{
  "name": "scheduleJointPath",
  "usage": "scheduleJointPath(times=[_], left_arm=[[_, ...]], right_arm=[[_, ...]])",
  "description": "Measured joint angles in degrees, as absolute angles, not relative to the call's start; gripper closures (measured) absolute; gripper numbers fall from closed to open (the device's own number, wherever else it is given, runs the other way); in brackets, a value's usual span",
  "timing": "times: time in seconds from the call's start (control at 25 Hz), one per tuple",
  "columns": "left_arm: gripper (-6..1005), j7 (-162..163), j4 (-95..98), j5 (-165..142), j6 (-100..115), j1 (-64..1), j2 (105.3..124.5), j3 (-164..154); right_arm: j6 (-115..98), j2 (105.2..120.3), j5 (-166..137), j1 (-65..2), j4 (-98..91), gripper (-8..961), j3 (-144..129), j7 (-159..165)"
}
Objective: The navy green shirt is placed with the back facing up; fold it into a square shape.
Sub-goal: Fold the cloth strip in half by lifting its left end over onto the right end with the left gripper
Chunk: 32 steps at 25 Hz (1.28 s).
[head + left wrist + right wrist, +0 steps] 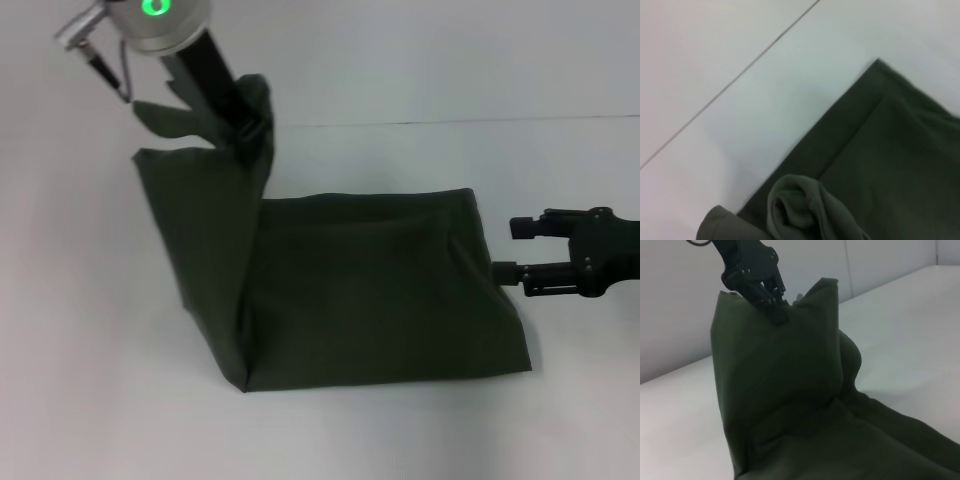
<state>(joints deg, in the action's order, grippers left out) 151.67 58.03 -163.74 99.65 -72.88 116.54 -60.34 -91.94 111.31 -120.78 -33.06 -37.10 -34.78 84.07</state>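
The shirt (380, 290) lies mostly flat on the white counter (90, 400), its left part lifted off the surface. The left tool (245, 128) is clenched on that raised edge, holding it up in a hanging fold. The right tool (505, 250) sits released just beside the shirt's right edge, its 2 fingers spread.

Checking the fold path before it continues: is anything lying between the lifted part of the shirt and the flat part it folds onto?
Nothing visible: the left claw holds the navy green shirt up; the flat part is bare.
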Motion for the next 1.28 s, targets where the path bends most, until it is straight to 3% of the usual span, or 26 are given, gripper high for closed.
scheduleJointPath(times=[0.4,0.92,1.28], left_arm=[[907,156.74,55.16,-163.74,94.36,-76.38,120.44,-64.23],[907,160.25,45.30,-163.58,82.55,-79.45,123.90,-66.69],[906,160.41,41.38,-159.91,78.40,-80.75,124.49,-66.82]], right_arm=[[-91.89,110.17,-121.03,-32.17,-37.18,87,-34.18,84.01],[-90.29,109.02,-121.07,-30.30,-37.40,87,-33.32,84.06],[-89.96,108.93,-121.11,-29.15,-38.44,87,-31.16,84.10]])
